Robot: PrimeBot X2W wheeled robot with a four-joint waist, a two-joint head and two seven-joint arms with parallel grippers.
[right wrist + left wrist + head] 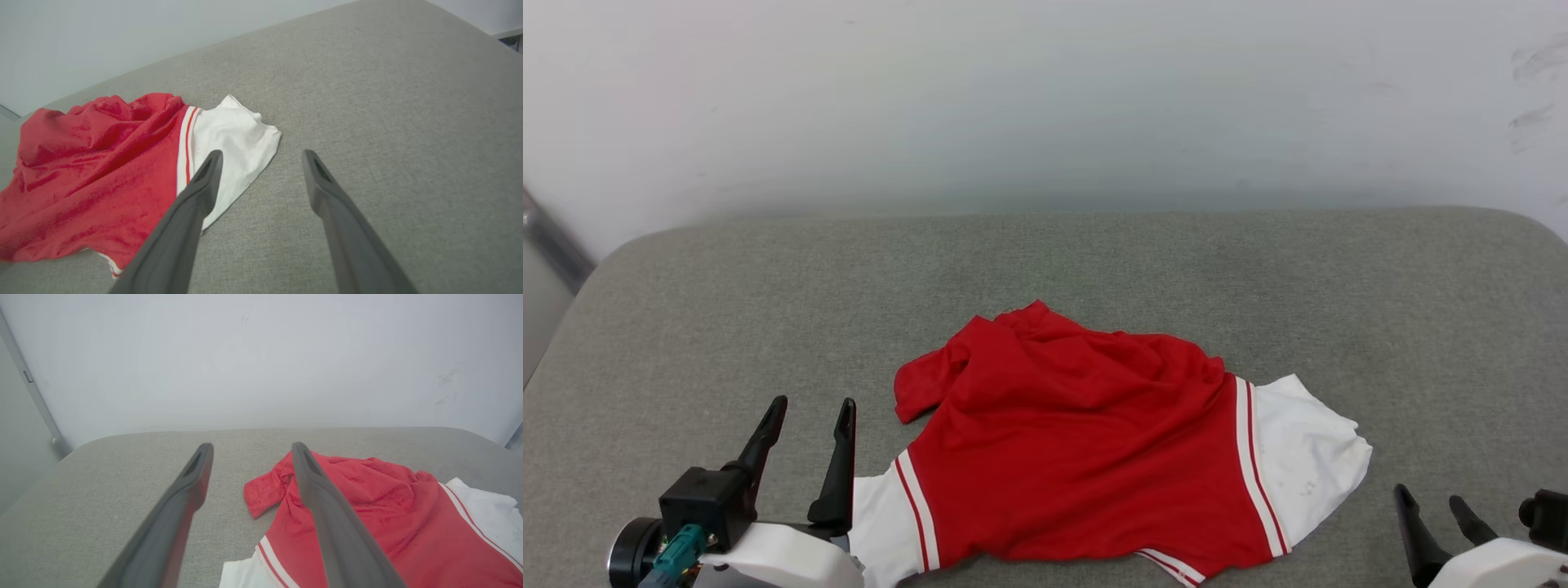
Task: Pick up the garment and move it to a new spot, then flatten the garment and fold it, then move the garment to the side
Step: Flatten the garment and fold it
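The garment [1094, 449] is seen lying rumpled and unfolded on the grey padded surface [1258, 269], in the lower middle of the head view, with one white sleeve toward each lower corner. The left gripper [813, 406] and the right gripper [1429, 495] are both spread wide, and nothing is held. Flattening, folding and setting aside are judged still to be done.

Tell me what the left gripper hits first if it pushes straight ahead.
Probably the bare grey cushion or, beyond it, the wall; the open left gripper points just left of the garment, though depth is unclear.
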